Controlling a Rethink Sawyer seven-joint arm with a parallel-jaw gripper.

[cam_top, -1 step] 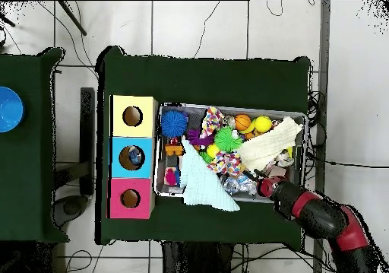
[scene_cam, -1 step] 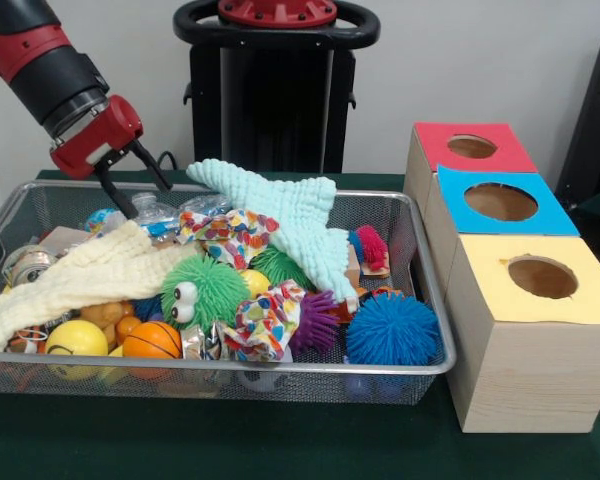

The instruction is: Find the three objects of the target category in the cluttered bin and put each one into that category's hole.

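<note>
Clutter is filling the wire bin on the green desk, and we are judging the sorting as barely begun. Going left to right in the front view, we are seeing the gripper hanging over the bin's far left corner, its two dark fingers spread apart and holding nothing, their tips just above a crinkled clear wrapper.

Below it, a cream cloth is lying behind a yellow ball and an orange ball. Next we are finding a green furry toy with eyes, a patterned cloth, a purple spiky ball, a mint cloth spilling over the far rim, and a blue spiky ball.

At the right, three boxes are standing beside the bin: yellow, blue and red. In the overhead view something small is showing inside the blue box's hole; we cannot tell what it is. We are not able to tell the target category, so at best one object is placed and the others are waiting in the bin.
</note>
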